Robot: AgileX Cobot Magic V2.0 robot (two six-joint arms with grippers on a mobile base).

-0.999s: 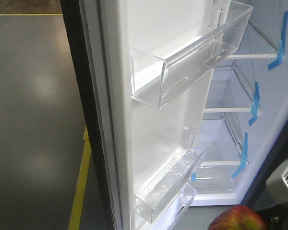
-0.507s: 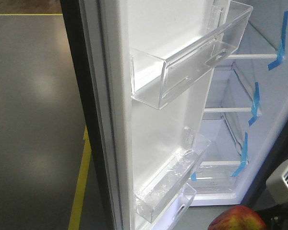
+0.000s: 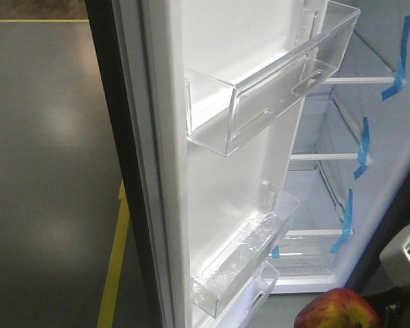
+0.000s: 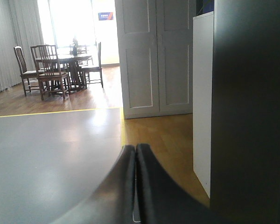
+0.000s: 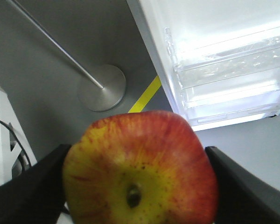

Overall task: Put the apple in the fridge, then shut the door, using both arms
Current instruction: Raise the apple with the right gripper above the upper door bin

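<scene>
The apple [image 5: 140, 172], red with a yellow underside, is held between the two black fingers of my right gripper [image 5: 137, 150]. In the front view the apple [image 3: 337, 311] shows at the bottom right, low in front of the fridge [image 3: 328, 178]. The fridge is white inside, with glass shelves and strips of blue tape [image 3: 361, 147]. The door [image 3: 225, 184] stands open at the centre, its white liner and clear bins facing me. My left gripper [image 4: 135, 147] is shut on nothing, with a dark grey panel [image 4: 249, 112] just to its right.
A clear upper door bin [image 3: 273, 82] juts out towards the fridge opening, with lower bins [image 3: 249, 256] beneath it. A metal stand base [image 5: 102, 93] sits on the grey floor, near a yellow floor line [image 3: 116, 260]. A white cabinet [image 4: 201, 93] stands behind the dark panel.
The apple has edged slightly upward in the front view. The door and the fridge have not moved.
</scene>
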